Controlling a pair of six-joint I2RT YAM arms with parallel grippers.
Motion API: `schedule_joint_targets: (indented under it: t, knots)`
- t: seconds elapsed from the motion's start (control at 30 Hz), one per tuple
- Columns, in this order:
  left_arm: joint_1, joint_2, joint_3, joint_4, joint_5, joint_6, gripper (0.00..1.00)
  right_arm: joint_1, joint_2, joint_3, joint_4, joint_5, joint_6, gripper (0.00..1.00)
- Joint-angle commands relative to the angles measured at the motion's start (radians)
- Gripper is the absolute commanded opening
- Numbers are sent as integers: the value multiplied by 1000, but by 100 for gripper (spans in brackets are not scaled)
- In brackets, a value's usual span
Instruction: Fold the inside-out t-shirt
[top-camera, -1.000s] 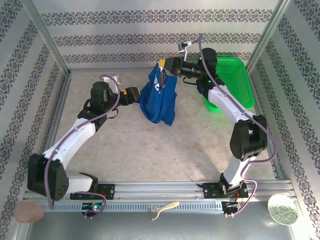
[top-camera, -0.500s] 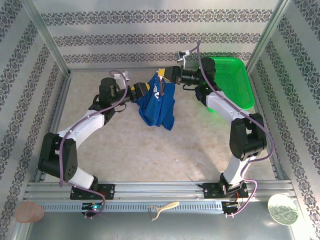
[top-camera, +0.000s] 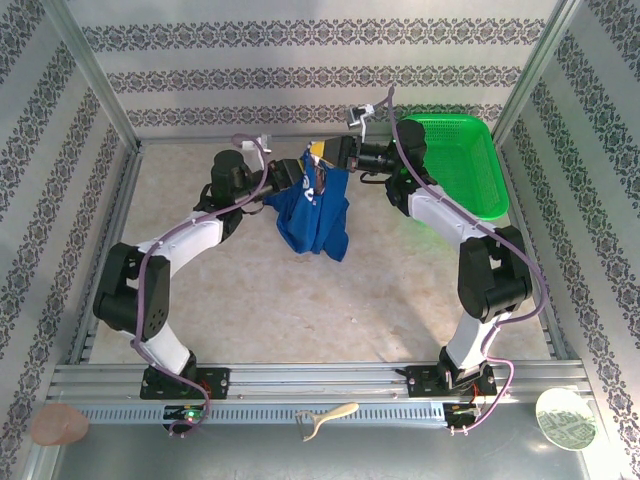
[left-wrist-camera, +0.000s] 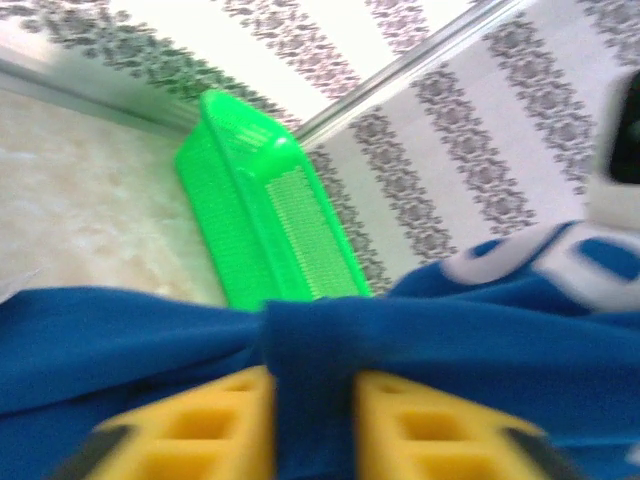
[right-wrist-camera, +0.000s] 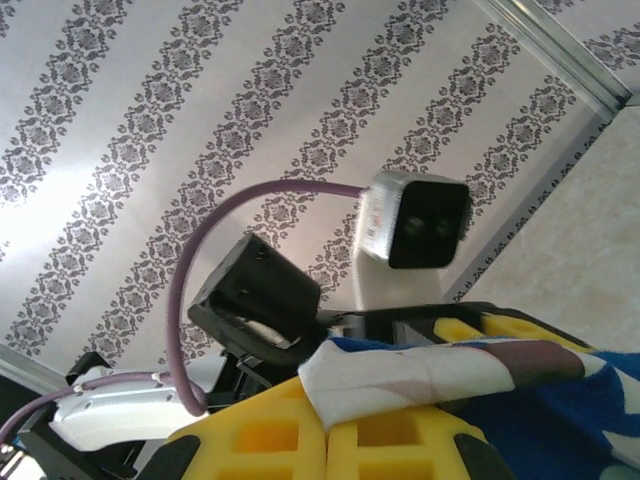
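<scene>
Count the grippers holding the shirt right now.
2. The left gripper pinches a blue fold on the left of the shirt; the right gripper clamps its upper edge, just right of the left one. The shirt hangs below them.

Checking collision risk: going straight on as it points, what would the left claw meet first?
The t-shirt the left claw grips; just beyond, probably the right claw facing it, though depth is unclear.
</scene>
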Motion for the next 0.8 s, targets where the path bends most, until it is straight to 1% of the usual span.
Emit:
schedule_joint_targets:
  t: [0.0, 0.07, 0.1, 0.13, 0.2, 0.23, 0.3, 0.33, 0.37, 0.4, 0.47, 0.5, 0.57, 0.67, 0.7, 0.77]
  knots:
    - [-8, 16, 37, 275, 54, -162, 0, -1, -22, -42, 66, 45, -7, 0]
    - [-8, 3, 39, 308, 50, -195, 0, -19, -41, -87, 57, 96, -11, 1]
    - [-7, -13, 41, 290, 41, -191, 0, -30, -55, -117, 55, 130, -16, 8]
    - [-6, -37, 41, 262, 31, -178, 0, -42, -72, -149, 48, 165, -22, 13]
    - [-5, -80, 45, 198, 8, -143, 0, -61, -103, -201, 44, 230, -33, 30]
    - [-5, -101, 54, 155, -2, -124, 0, -68, -119, -224, 44, 250, -39, 24]
    - [-5, -129, 65, 104, -13, -98, 0, -74, -146, -260, 4, 289, -50, 19]
    - [-4, -142, 70, 81, -17, -87, 0, -77, -156, -277, 1, 308, -54, 12]
    - [-4, -151, 72, 64, -22, -80, 0, -80, -165, -290, -1, 323, -57, 10]
    - [-3, -160, 76, 41, -30, -71, 0, -81, -175, -304, -10, 343, -60, 14]
    - [-1, -171, 83, 11, -39, -57, 0, -85, -201, -345, -31, 391, -68, 34]
    - [-1, -174, 90, 2, -41, -55, 0, -85, -220, -372, -51, 421, -77, 42]
    - [-1, -174, 109, -16, -37, -57, 0, -79, -263, -431, -98, 511, -95, 47]
    - [-1, -170, 136, -36, -23, -59, 0, -45, -305, -511, -178, 664, -109, 57]
    - [-1, -171, 142, -43, -19, -56, 0, -31, -305, -530, -195, 698, -115, 60]
    - [-2, -174, 150, -61, -17, -48, 0, 8, -283, -535, -202, 721, -127, 64]
